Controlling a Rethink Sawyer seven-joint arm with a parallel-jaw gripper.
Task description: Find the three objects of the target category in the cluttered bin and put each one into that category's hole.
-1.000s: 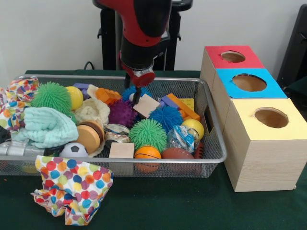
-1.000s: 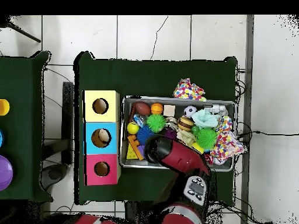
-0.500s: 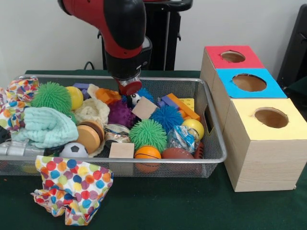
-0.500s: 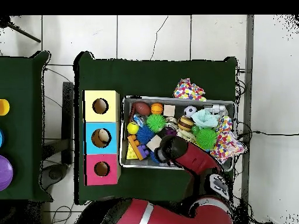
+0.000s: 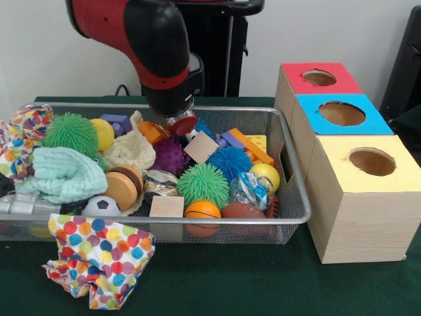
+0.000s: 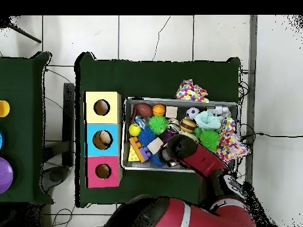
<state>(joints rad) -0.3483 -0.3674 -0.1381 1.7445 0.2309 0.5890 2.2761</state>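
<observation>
Bin (image 5: 289, 217) mid-frame, full of toys; gripper (image 5: 181, 125) hangs low over its upper centre beside wooden block (image 5: 200, 147). Cannot tell the fingers' state.

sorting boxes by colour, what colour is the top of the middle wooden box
Blue top, clearest in the front view.

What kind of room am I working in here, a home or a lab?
Probably a robotics lab: a wire mesh bin of toys on a green cloth-covered table, three wooden boxes with coloured holed tops, loose cables on a tiled floor.
</observation>
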